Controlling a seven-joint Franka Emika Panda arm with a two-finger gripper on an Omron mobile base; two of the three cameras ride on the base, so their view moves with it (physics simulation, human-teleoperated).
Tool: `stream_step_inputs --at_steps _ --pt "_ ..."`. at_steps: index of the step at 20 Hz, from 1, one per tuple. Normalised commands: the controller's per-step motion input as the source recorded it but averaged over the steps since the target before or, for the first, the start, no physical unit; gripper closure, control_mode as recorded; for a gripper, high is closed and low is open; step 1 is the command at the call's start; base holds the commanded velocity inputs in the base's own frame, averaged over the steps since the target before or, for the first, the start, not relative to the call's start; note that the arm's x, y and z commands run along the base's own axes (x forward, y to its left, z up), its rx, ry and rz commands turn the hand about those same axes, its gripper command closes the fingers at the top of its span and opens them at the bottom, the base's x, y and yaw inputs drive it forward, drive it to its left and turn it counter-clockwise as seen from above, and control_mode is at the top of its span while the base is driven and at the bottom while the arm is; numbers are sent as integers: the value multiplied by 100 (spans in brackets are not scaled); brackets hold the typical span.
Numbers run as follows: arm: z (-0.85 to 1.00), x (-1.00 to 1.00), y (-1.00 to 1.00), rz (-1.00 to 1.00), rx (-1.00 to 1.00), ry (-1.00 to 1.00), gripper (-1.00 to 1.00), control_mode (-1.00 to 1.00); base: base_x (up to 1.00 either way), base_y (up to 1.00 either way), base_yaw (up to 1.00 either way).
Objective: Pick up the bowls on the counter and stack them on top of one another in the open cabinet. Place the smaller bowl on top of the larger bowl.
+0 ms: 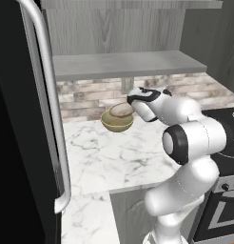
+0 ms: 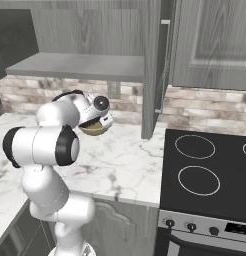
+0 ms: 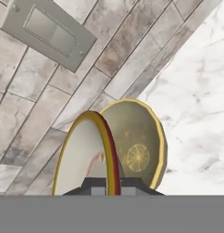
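**Bowls: small one pinched by the rim, big one waiting by the back wall**

Smaller bowl (image 3: 84, 154) was up off the counter (image 1: 114, 157), tipped on edge, with the gripper (image 3: 113, 184) fingers clamped on its gold-brown rim, one finger on the pale inside and one on the outside. In the left base view it (image 1: 121, 110) hung just above the larger bowl (image 1: 117, 121), which sat on the marble near the counter's back edge, close to the brick backsplash (image 1: 90, 97) and roughly under the front lip of the open cabinet (image 1: 123, 64) shelf.

My read on handling: both look like glazed ceramic, so stiff, probably slick and chippy if knocked. A rim pinch on the little one seemed fine since it's shallow and likely light, but held by one edge it could swing or slip, so I'd keep moves gentle.

The larger bowl (image 3: 139, 145) is deeper and wider, likely heavier. Same rim pinch is the only real option, wall between the fingers, and it'd want a firmer bite. Since it has to go on the shelf first, the small one probably needed parking somewhere. The outlet plate (image 3: 48, 34) on the backsplash wasn't in the way.
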Motion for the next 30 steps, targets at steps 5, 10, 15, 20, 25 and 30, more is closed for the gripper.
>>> stream_step_inputs --at_steps 5,10,15,20,25,30 --pt "-27 32 13 -1 0 0 100 -100 0 0 0" --pt "-29 31 12 -1 0 0 100 -100 0 0 0" --pt "-24 25 6 0 0 -1 100 -100 0 0 0" --pt "-14 11 0 0 0 -4 100 -100 0 0 0" --pt "-11 5 0 0 0 -5 100 -100 0 0 0" --pt "-12 4 0 0 0 -5 100 -100 0 0 0"
